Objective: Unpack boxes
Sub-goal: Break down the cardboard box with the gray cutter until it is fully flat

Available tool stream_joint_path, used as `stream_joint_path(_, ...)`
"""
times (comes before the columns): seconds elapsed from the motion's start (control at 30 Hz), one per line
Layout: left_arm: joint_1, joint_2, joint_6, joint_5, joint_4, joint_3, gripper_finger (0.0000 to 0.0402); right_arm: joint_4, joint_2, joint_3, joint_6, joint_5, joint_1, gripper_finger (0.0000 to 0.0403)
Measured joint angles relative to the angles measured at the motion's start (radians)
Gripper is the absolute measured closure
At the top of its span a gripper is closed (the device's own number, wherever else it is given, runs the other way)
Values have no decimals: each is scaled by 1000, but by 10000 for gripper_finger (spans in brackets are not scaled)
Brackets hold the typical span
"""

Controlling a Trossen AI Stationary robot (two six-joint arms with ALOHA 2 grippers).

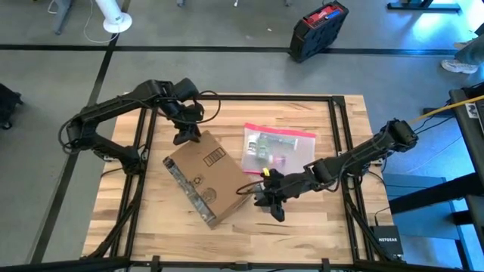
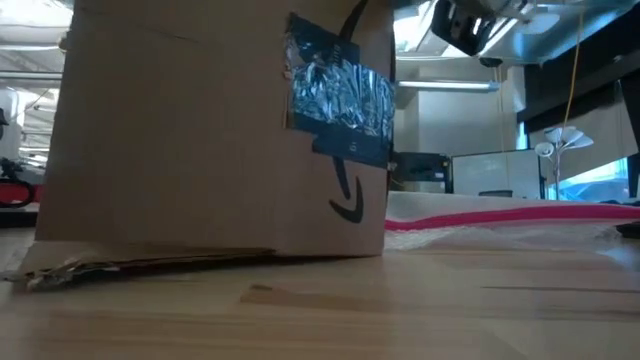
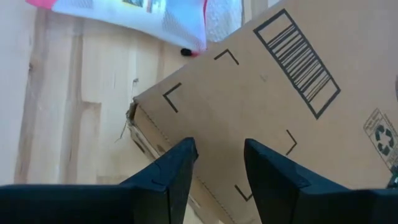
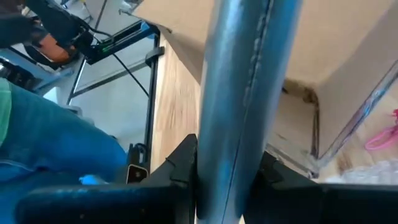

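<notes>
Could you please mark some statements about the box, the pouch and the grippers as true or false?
1. The box lies on the table with its printed barcode facing up. True.
2. The pouch lies on top of the box. False: it lies on the table beside the box.
3. The left gripper is open over the box. True.
4. The right gripper waits at a table corner, far from the box. False: it is at the box's edge, shut on a grey-blue strip.
5. The black and red case stands on the table. False: it is on the floor beyond the table.
</notes>
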Motion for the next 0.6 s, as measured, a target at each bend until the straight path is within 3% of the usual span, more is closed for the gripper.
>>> stream_joint_path(0.2,22,15,-3,-4,37,-1,261,1,1,0,-1,10,-9,332)
stream_joint_path(0.6,121,24,4,-40,37,-3,261,-191,12,-3,111,11,7,332)
